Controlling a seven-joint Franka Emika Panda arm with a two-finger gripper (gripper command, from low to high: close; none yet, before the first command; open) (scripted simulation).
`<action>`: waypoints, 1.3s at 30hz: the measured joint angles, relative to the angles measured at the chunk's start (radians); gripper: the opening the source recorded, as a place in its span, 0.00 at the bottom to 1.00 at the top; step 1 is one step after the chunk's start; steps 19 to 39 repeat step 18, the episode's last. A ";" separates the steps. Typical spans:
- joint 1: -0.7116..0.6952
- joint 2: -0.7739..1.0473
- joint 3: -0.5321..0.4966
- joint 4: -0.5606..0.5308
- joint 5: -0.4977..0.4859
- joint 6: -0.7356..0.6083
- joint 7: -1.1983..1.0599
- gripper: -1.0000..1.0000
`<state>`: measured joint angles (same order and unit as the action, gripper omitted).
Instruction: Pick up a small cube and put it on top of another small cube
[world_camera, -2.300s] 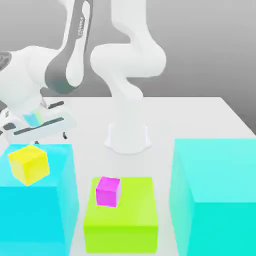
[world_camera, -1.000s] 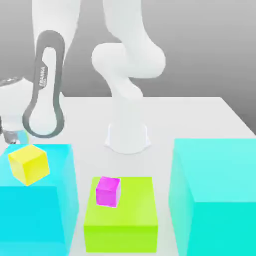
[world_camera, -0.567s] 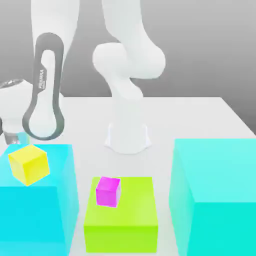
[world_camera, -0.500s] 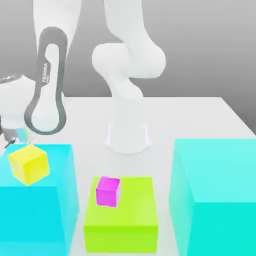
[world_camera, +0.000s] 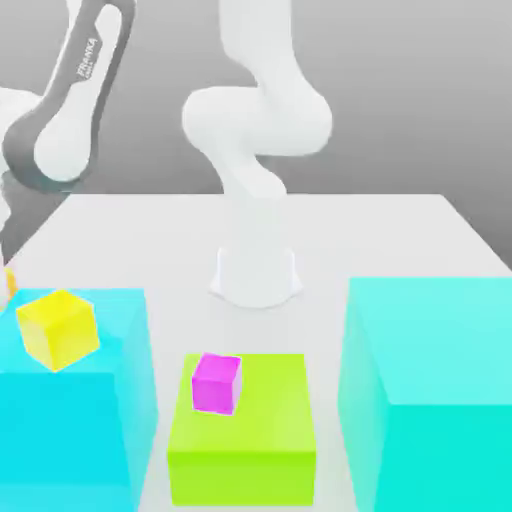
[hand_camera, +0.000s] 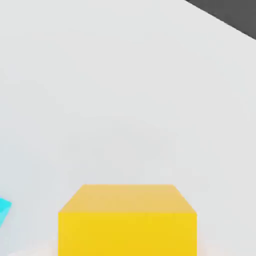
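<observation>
The purple small cube is in view. A golden-yellow cube (hand_camera: 127, 220) sits close in front of the hand camera, well above the white table (hand_camera: 125, 100), with my gripper shut on it. A sliver of that cube (world_camera: 5, 283) peeks in at the exterior view's left edge, just above the cyan block (world_camera: 70, 420). My arm (world_camera: 62, 110) rises above it at the upper left. A paler yellow cube (world_camera: 58, 328) rests on top of the cyan block. The purple cube (world_camera: 217, 382) stands on a lime-green block (world_camera: 260, 440).
A tall cyan block (world_camera: 430, 390) stands on the exterior view's right. The arm's white base (world_camera: 256, 275) stands at the middle back of the table (world_camera: 380, 240). A corner of a cyan block (hand_camera: 4, 207) shows in the hand view.
The jaws have closed. The arm has lifted from low behind the left cyan block to the upper left, and a golden sliver now shows at the left edge.
</observation>
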<state>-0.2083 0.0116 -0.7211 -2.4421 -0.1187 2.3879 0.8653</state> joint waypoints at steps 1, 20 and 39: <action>-0.011 -0.010 0.011 0.030 -0.025 -0.044 -0.039 0.00; 0.288 -0.112 0.253 0.186 0.070 -0.223 -0.300 1.00; 0.288 -0.112 0.253 0.186 0.070 -0.223 -0.300 1.00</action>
